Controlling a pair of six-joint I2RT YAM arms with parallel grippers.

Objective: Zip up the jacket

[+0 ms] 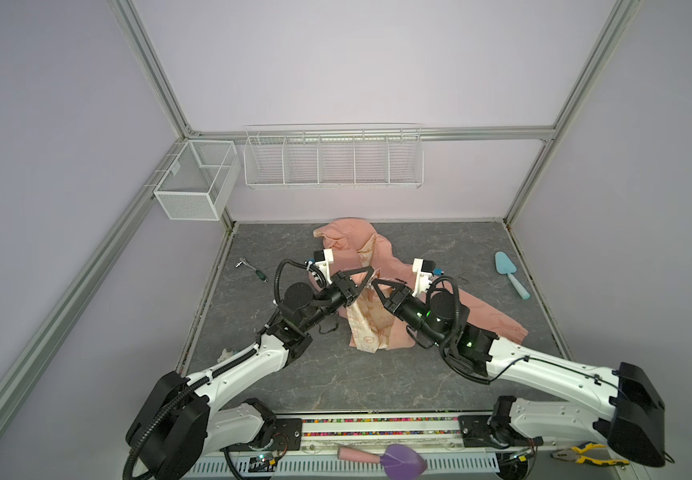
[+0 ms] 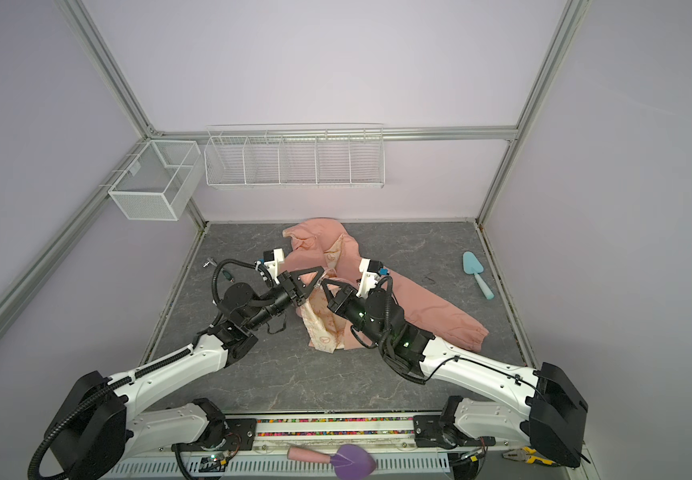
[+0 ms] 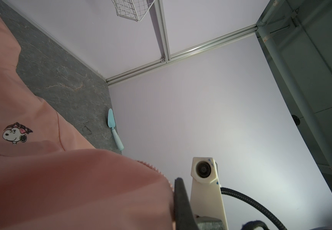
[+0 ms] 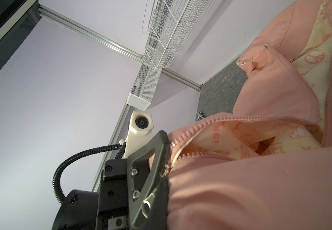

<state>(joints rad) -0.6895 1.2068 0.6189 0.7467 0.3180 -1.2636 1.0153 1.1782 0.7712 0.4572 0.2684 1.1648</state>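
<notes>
While the jacket [image 1: 477,316] lies unzipped, my left gripper [image 1: 367,276] is clamped on its zipper edge. Pretty sure my right gripper [image 1: 378,287] is pinching the other edge.

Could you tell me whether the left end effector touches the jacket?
Touching: the right wrist view shows the left end effector pinching the jacket along its zipper.

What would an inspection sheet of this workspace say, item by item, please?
Surface: grey marbled tabletop.
Job's things: jacket unzipped, crumpled, cream lining showing.
Clutter: blue trowel, small ratchet; purple scoop and pliers on the front ledge.
Grippers: left gripper and right gripper shut on the jacket's zipper edges, tips nearly meeting.
Cables: black hoses loop at both wrists.
Surroundings: lilac walls, wire rack, mesh basket, both looking empty.
</notes>
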